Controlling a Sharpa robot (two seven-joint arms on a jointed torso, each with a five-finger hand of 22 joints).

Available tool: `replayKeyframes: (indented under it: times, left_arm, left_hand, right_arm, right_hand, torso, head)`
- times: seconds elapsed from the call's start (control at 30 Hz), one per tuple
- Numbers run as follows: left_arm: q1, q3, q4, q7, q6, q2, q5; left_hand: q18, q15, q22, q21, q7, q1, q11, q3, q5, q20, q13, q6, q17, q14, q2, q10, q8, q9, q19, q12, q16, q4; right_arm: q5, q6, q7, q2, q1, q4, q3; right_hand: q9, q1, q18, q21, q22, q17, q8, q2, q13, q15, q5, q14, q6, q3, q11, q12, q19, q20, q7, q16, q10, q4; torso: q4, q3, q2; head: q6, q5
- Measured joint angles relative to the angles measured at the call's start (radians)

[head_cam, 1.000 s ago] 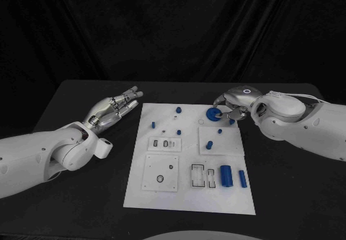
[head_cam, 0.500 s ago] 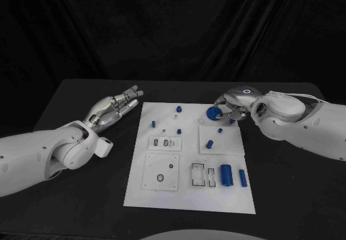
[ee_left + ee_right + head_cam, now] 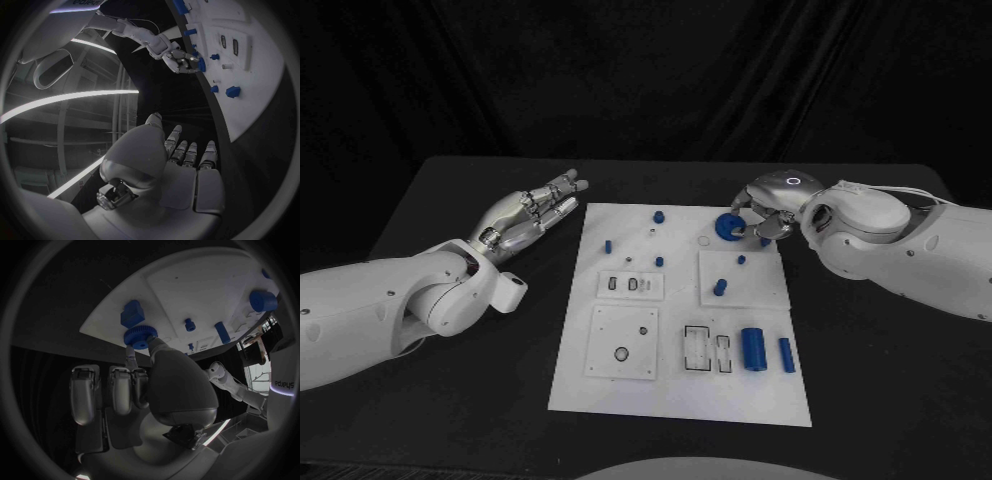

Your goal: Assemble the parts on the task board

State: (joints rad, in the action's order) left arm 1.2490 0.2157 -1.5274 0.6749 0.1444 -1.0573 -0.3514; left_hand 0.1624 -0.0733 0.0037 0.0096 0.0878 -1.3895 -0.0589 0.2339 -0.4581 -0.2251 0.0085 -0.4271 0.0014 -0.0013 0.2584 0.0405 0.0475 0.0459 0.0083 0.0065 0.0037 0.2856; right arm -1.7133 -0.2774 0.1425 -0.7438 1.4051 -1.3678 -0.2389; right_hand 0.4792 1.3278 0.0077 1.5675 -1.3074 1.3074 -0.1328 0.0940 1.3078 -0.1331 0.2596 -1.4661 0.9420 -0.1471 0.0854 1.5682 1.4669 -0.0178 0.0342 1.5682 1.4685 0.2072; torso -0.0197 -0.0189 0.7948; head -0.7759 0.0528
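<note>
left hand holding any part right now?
No, the left hand lies beside the task board with fingers stretched out and nothing in them.

The task board [image 3: 678, 400] looks like matt white plastic, smooth, lying on a table [image 3: 877, 380] whose black top is dull and without shine. The blue parts, such as the toothed wheel [image 3: 139, 335] pinched by the right hand [image 3: 764, 222] and the cylinder [image 3: 753, 350] near the board's right edge, look like smooth moulded plastic with a faint sheen. Both hands, the left hand [image 3: 528, 217] included, have a silvery, metal-like satin finish, and the arm shells [image 3: 906, 245] are glossy white plastic.
</note>
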Motion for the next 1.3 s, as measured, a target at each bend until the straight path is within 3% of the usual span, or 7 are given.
replayKeyframes:
  times: [0.2,0.33,0.57,0.87,1.3]
  left_arm:
    - [0.0,0.0,0.001,0.0,-0.001,0.0,0.0]
    - [0.0,0.0,0.001,0.0,-0.001,-0.002,0.0]
    - [0.0,0.0,0.0,0.0,-0.001,-0.005,0.0]
    - [0.0,0.0,0.003,0.0,-0.003,-0.003,0.0]
    - [0.0,0.0,0.007,0.0,-0.006,0.006,0.0]
  left_hand:
    - [0.0,0.0,0.0,0.0,0.0,-0.004,0.0,-0.003,0.0,0.0,0.0,0.0,0.0,0.0,0.004,0.0,0.0,0.0,0.0,0.0,0.0,-0.003]
    - [0.0,0.0,0.0,0.0,0.0,-0.004,0.0,-0.003,0.0,0.0,0.0,0.0,0.0,0.0,0.004,0.0,0.0,0.0,0.0,0.0,0.0,-0.003]
    - [0.0,0.0,0.0,0.0,0.001,-0.004,-0.001,-0.003,0.0,0.0,0.0,0.001,0.0,0.0,0.004,0.001,0.0,0.0,0.0,0.0,0.0,-0.003]
    - [0.0,0.0,0.0,0.0,0.003,-0.004,-0.003,-0.003,-0.004,0.0,0.0,0.004,-0.001,0.0,0.004,0.004,0.0,0.0,0.0,0.0,0.0,-0.003]
    - [0.0,0.0,0.0,0.0,0.003,-0.004,-0.003,-0.003,-0.004,-0.004,0.0,0.004,0.0,0.0,0.004,0.004,0.0,0.0,-0.004,0.0,0.0,-0.003]
  right_arm:
    - [0.0,-0.022,-0.006,-0.002,-0.003,-0.003,-0.001]
    - [0.0,-0.036,-0.008,-0.01,-0.005,-0.014,-0.003]
    - [-0.001,-0.057,-0.007,-0.026,-0.002,-0.046,-0.009]
    - [-0.002,-0.076,-0.004,-0.026,0.019,-0.098,-0.007]
    - [-0.002,-0.075,-0.004,0.051,0.021,-0.086,-0.008]
  right_hand:
    - [0.0,-0.004,0.0,0.0,0.0,0.0,0.0,-0.01,0.0,0.0,0.091,0.0,0.01,0.002,0.0,0.0,0.0,0.0,0.01,0.0,0.0,-0.002]
    - [0.0,-0.007,0.0,0.0,0.0,0.0,-0.001,-0.013,0.0,0.0,0.111,0.0,0.01,0.003,0.0,0.0,0.0,0.0,0.01,0.0,0.0,-0.003]
    - [0.0,-0.024,0.0,0.0,0.0,0.0,-0.003,-0.016,0.0,0.0,0.116,0.0,0.016,0.004,-0.002,0.0,0.0,0.0,0.016,0.0,0.002,0.011]
    - [0.0,-0.032,0.0,0.0,-0.001,0.0,-0.008,-0.016,0.0,0.0,0.141,0.0,0.016,-0.003,-0.002,0.0,0.0,0.0,0.016,0.0,0.002,0.018]
    - [0.002,-0.043,0.0,0.0,-0.001,0.0,0.013,-0.013,0.0,0.0,0.121,0.0,0.016,-0.003,-0.002,0.0,0.0,0.0,0.016,0.0,0.002,0.023]
  torso:
    - [0.0,0.0,0.0]
    - [0.0001,0.0,0.0]
    - [0.0001,0.0,0.0]
    - [0.0006,-0.0001,-0.001]
    - [0.0006,-0.0012,-0.001]
  head:
    - [-0.001,0.003]
    - [0.0,0.005]
    - [0.003,0.01]
    - [0.004,0.009]
    - [0.006,0.006]
